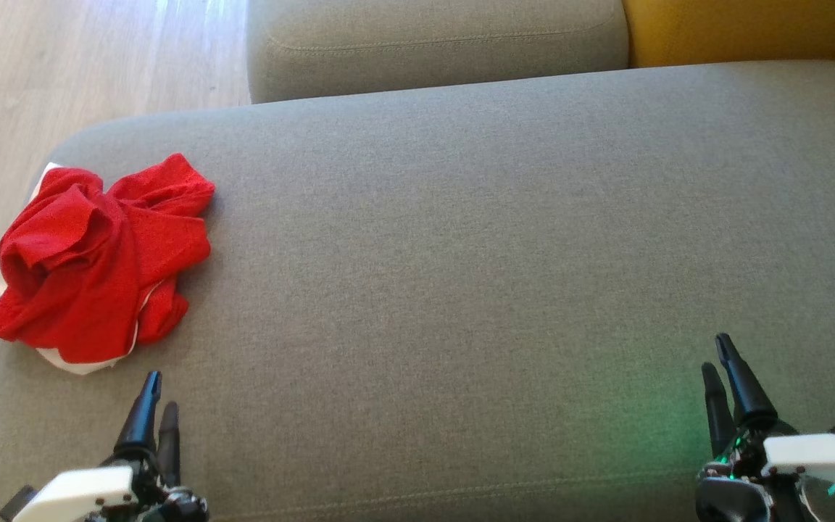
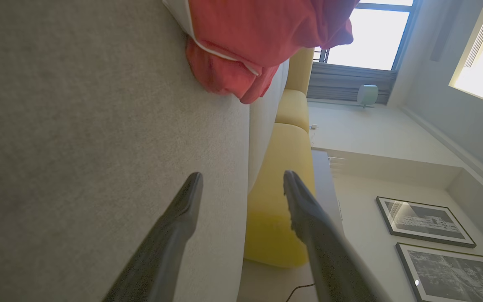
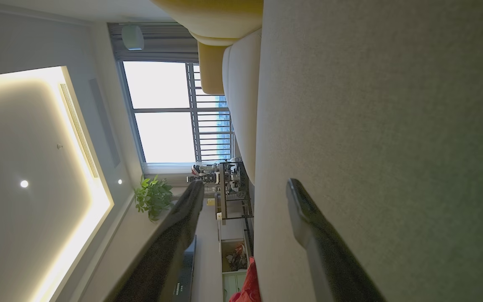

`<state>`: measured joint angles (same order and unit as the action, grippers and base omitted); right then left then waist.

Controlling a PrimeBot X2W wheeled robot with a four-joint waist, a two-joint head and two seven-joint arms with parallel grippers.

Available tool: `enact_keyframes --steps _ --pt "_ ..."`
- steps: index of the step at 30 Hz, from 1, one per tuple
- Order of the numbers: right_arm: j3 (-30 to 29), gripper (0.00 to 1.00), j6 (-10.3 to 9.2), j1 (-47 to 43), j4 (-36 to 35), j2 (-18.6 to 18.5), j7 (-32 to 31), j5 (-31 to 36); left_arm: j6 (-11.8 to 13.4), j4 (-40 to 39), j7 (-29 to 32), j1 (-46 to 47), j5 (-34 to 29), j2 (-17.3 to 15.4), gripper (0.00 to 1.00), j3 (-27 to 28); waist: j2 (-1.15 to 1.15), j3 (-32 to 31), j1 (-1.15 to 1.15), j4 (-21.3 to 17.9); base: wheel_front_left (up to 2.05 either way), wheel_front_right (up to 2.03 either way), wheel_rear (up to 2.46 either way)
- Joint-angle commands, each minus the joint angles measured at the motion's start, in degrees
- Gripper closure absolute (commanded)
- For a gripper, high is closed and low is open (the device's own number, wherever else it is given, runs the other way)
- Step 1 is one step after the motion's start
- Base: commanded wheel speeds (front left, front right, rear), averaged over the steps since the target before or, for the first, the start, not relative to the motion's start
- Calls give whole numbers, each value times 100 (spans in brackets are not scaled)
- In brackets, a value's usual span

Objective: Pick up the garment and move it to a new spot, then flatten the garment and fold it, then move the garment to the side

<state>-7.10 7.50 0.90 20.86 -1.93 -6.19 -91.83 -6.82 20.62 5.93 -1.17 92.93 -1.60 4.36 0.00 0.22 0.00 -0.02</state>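
Garment (image 1: 98, 254): red with white trim, crumpled in a heap at the far left end of the grey cushion (image 1: 461, 254), close to its rounded edge. We note wooden floor (image 1: 62, 65) beyond that edge.

Left gripper (image 1: 161, 393): low at the near left, released, its dark fingers parted and pointing toward the heap. It is near the cloth but apart from it. In the left wrist view we see the two fingers spread wide over the cushion surface, with the red cloth ahead of them.

Right gripper (image 1: 716, 355): at the near right, well apart from the heap, likewise released. A green glow (image 1: 667, 413) falls on the fabric just beside it. From the right wrist we see its fingers spread, one of them against the grey surface.

Behind the seat we record a second grey cushion (image 1: 432, 43) and, to its right, a yellow cushion (image 1: 736, 29).
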Motion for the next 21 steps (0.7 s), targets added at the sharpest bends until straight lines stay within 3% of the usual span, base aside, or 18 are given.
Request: enact_keyframes --steps 1,14,21 --pt "8 0 0 193 -199 -25 47 29 -19 -206 -46 242 -23 -42 0 9 0 0 0 -1 0 0 0" --pt "94 0 0 269 -301 -32 268 375 -24 -385 -264 260 -239 -51 0 124 0 10 0 -21 0 0 0" --pt "52 0 0 349 -405 -36 386 949 -27 -499 -381 324 -514 -56 0 304 0 15 0 -25 0 0 0"
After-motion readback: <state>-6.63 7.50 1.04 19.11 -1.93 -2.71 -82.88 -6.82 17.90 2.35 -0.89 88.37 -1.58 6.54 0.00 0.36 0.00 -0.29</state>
